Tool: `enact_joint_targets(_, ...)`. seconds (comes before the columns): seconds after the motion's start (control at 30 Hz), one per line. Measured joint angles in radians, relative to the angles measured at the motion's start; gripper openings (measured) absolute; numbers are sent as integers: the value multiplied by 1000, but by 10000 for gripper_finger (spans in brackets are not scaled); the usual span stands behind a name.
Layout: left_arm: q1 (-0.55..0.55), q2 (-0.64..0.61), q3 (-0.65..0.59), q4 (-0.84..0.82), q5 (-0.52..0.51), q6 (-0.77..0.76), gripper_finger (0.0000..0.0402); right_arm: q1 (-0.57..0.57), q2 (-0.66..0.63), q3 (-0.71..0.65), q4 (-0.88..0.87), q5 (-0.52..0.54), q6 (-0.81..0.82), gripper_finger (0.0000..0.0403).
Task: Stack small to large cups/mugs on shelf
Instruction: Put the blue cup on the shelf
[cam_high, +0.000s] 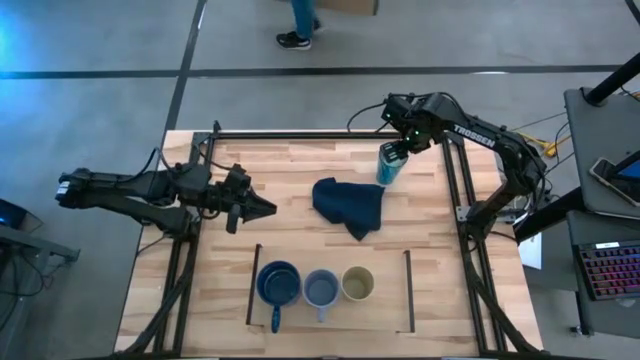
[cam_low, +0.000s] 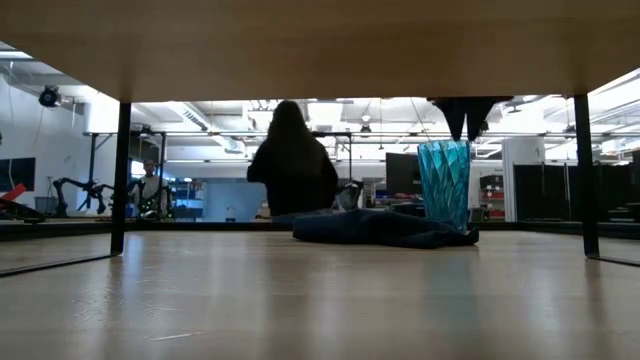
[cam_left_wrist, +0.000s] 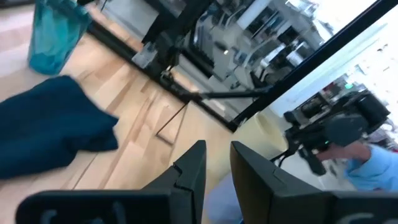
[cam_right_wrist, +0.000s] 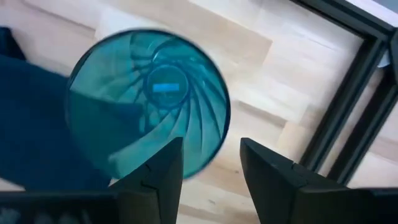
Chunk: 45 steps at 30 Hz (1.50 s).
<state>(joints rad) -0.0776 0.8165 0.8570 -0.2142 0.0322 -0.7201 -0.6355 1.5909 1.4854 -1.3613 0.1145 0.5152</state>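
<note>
High view — right gripper poised over the tall translucent teal tumbler.
Tumbler stands upright at one o'clock on the plank tabletop, beside the dark blue cloth; three cups sit on the light-wood shelf board at six. Right wrist view — parted fingers above the rim, gripping nothing. Left gripper waits at nine, jaws slightly apart, empty.

Right gripper poised overhead

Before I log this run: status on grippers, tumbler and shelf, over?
Right gripper open, above tumbler, nothing held. Left gripper idle, empty, left of cloth. Three cups on shelf. Cloth lies between tumbler and shelf.
</note>
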Motion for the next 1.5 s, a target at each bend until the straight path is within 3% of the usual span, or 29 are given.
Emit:
enact_joint_targets(0.43,0,4,0,-23,-3,-6,59,-24,0,-121,120,-25,-29,129)
enact_joint_targets(0.6,2,4,0,-23,-11,-6,59,-26,0,-133,120,-25,-51,95)
enact_joint_targets(0.83,16,4,0,-23,-11,-6,59,-27,0,-131,118,-36,-74,18)
enact_joint_targets(0.93,19,4,0,-23,-11,-8,59,-26,-9,-126,108,-57,-88,12)
enact_joint_targets(1.27,20,4,0,-24,-11,-27,59,34,-134,103,-188,-59,-55,9)
enact_joint_targets(1.33,20,4,0,-24,-11,-27,59,75,-172,154,-220,-77,-27,9)
enact_joint_targets(1.43,21,4,0,-24,-11,-26,59,150,-239,206,-198,-191,43,9)
enact_joint_targets(1.5,23,4,0,-24,-11,-26,59,226,-265,246,-211,-176,115,9)
